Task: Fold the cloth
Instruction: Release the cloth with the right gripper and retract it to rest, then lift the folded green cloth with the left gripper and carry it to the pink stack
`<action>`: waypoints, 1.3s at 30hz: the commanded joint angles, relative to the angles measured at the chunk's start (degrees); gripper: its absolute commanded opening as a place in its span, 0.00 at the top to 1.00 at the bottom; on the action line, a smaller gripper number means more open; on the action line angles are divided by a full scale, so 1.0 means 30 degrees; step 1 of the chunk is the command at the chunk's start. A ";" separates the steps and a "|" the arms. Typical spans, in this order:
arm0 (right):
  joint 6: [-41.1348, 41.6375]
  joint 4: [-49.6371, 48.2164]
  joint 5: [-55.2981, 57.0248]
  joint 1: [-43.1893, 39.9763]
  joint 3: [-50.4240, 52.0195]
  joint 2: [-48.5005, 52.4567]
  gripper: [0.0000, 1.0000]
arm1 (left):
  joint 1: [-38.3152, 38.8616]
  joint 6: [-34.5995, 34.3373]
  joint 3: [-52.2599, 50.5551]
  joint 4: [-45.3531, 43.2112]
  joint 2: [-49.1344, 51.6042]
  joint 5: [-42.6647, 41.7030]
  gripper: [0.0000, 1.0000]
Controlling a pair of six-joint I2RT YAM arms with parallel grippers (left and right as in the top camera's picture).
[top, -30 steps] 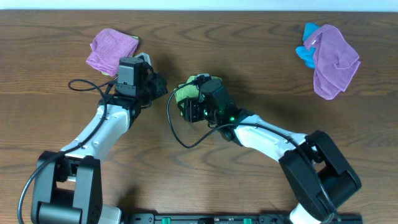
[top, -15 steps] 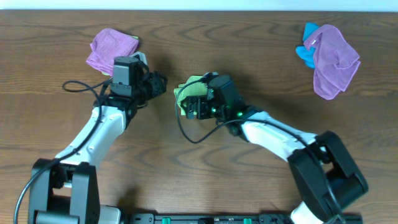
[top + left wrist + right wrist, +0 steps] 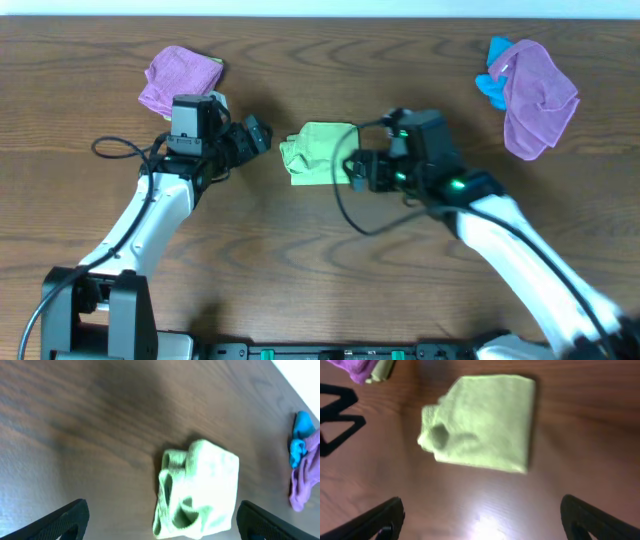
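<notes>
Plainly unclenched: left pincer and right pincer, folded cloth between.

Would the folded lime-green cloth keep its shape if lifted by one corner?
Probably not: the lime-green microfibre cloth shows loose, puffy folds at one edge, so it would likely droop and unfurl. Pushed, those folds may bunch rather than slide.

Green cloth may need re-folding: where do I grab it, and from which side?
Pinch the cloth at its bunched end, coming in with the left gripper from the left. Those raised folds likely offer a bite; the other edges lie flat on the table.
</notes>
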State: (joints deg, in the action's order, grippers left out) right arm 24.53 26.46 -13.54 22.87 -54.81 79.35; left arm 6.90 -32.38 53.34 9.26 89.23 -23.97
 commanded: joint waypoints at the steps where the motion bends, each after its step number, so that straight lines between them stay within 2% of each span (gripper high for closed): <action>1: -0.2302 0.2237 -0.0066 -0.1013 -0.0226 -0.2688 0.01 | -0.0080 -0.0357 0.0313 0.0372 -0.0393 -0.1377 0.04; 6: -0.3847 0.5734 0.0095 -0.3045 0.0015 -0.7147 0.01 | -0.0080 -0.0925 0.0313 0.0634 -0.0393 -0.2820 0.04; 13: -0.4350 0.7584 0.0044 -0.5923 0.2288 -1.2764 0.01 | 0.0488 -0.1712 0.0255 0.0998 -0.0386 -0.3548 0.05; 23: -0.3279 0.9624 -0.0379 -0.6936 0.6564 -1.9635 0.01 | 0.2069 -0.3257 -0.0262 0.1362 0.0124 -0.3388 0.05; 27: -0.2426 0.9551 -0.0634 -0.6936 0.7482 -2.1085 0.01 | 0.2069 -0.3745 -0.0772 0.1399 0.0583 -0.3876 0.05; 33: -0.1967 0.9544 -0.0437 -0.6936 0.7541 -2.1216 0.01 | 0.2084 -0.4240 -0.1406 0.1129 0.0918 -0.3745 0.05; 39: -0.1974 0.9559 -0.0430 -0.6936 0.7541 -2.1216 0.01 | 0.2084 -0.5690 -0.2812 -0.1443 0.1406 -0.3898 0.05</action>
State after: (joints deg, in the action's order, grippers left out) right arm 17.61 55.09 -14.59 2.48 -32.49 16.21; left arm 13.19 -46.59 46.72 6.79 92.29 -34.68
